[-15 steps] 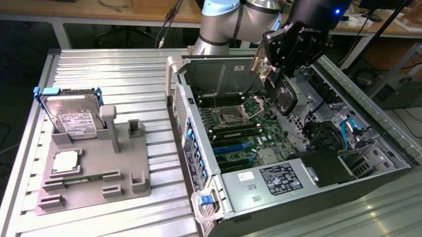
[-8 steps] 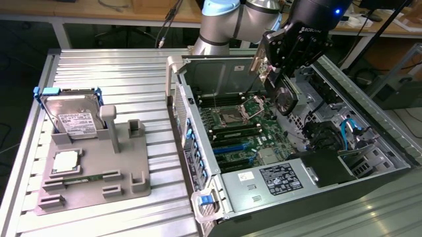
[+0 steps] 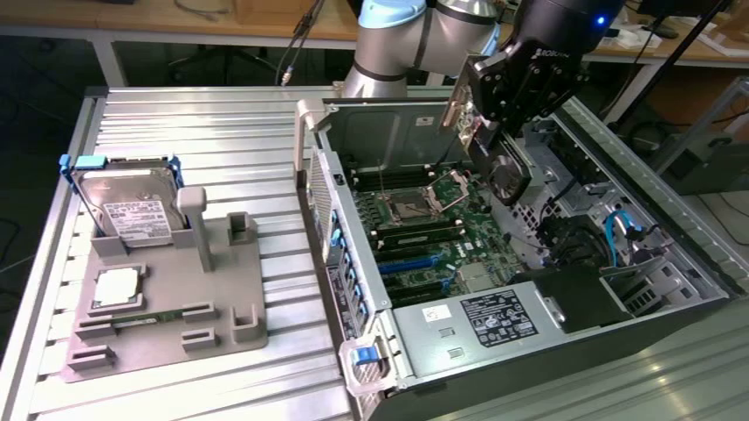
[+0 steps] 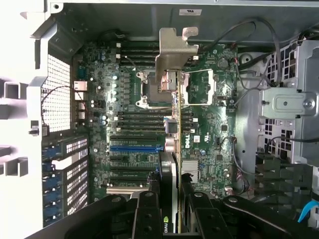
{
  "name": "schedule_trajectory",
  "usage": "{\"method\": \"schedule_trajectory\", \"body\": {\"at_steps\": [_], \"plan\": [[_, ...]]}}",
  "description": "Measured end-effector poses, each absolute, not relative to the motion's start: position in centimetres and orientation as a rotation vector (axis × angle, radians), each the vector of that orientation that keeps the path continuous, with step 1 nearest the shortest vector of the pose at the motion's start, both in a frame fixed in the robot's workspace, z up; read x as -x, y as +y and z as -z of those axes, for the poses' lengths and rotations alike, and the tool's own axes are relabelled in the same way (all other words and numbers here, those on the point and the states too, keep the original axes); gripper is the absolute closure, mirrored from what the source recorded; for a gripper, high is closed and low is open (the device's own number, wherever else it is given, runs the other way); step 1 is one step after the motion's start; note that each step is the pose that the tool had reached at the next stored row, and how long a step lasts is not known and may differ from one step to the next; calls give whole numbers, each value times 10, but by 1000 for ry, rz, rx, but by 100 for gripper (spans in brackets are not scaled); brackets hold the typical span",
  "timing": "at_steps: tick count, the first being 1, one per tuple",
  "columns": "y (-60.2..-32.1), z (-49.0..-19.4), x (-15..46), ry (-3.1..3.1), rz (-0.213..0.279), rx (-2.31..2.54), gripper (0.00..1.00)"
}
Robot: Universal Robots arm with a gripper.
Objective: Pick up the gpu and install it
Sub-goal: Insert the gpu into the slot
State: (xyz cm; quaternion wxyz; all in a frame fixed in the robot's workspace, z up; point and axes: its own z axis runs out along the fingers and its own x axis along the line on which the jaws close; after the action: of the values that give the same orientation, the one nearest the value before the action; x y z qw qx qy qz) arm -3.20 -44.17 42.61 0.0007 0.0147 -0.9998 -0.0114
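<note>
Closest to your wrist camera you have the gripper [image 4: 174, 216]. Its two black fingers [image 4: 147, 214] are clamped on the gpu [image 4: 175, 149], one on each face of the card. You see the gpu edge-on as a narrow strip running straight out from between the fingers, with its silver bracket [image 4: 175, 47] at the far end. Behind it lies the green motherboard [image 4: 214, 124], and the bracket sits in line with the processor socket [image 4: 199, 89].

In the exterior view, your gripper [image 3: 506, 123] hangs over the open computer case [image 3: 655, 228], near its far end. The gpu [image 3: 507, 175] hangs below the fingers, above the motherboard [image 3: 427, 232]; you cannot tell whether it touches the board. At the exterior view's left, well apart from the case, a grey holder [image 3: 175, 307] carries a hard drive [image 3: 129, 206] standing upright.
</note>
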Motion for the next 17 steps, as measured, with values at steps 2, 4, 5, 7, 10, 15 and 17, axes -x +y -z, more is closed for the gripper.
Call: {"method": "schedule_trajectory", "body": {"at_steps": [2,4,5,7,10,15,17], "plan": [[-442,-426,32,-3139,36,-73,73],[-442,-426,32,-3138,36,-99,73],[-442,-426,32,-3137,36,-113,73],[-442,-426,32,-3136,36,-141,73],[-442,-426,32,-3133,36,-192,73],[-442,-426,32,-3125,35,-283,73],[-442,-426,32,-3123,35,-310,73]]}}
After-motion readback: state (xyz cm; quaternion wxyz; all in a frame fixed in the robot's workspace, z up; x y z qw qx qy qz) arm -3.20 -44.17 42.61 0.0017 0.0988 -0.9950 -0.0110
